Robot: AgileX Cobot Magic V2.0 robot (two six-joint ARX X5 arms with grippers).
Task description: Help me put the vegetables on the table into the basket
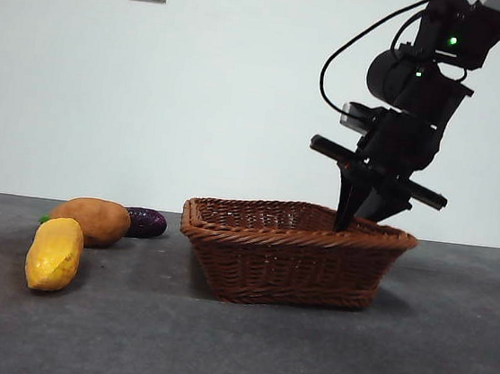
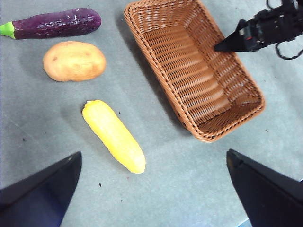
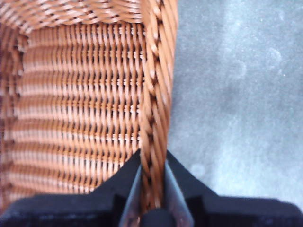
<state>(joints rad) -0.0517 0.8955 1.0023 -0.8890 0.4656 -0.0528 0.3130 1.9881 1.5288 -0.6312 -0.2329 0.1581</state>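
Your right gripper (image 3: 152, 187) has its jaws clenched on the basket (image 1: 313, 271) rim. Your left gripper (image 2: 151, 189) hangs above the tabletop (image 1: 446, 372), jaws released.

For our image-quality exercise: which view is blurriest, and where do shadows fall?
Right wrist view: the basket rim in the right pincer is close and soft. Front view: sharper, shadow under the basket. Left wrist view: crisp, soft shadows beside the yellow vegetable.
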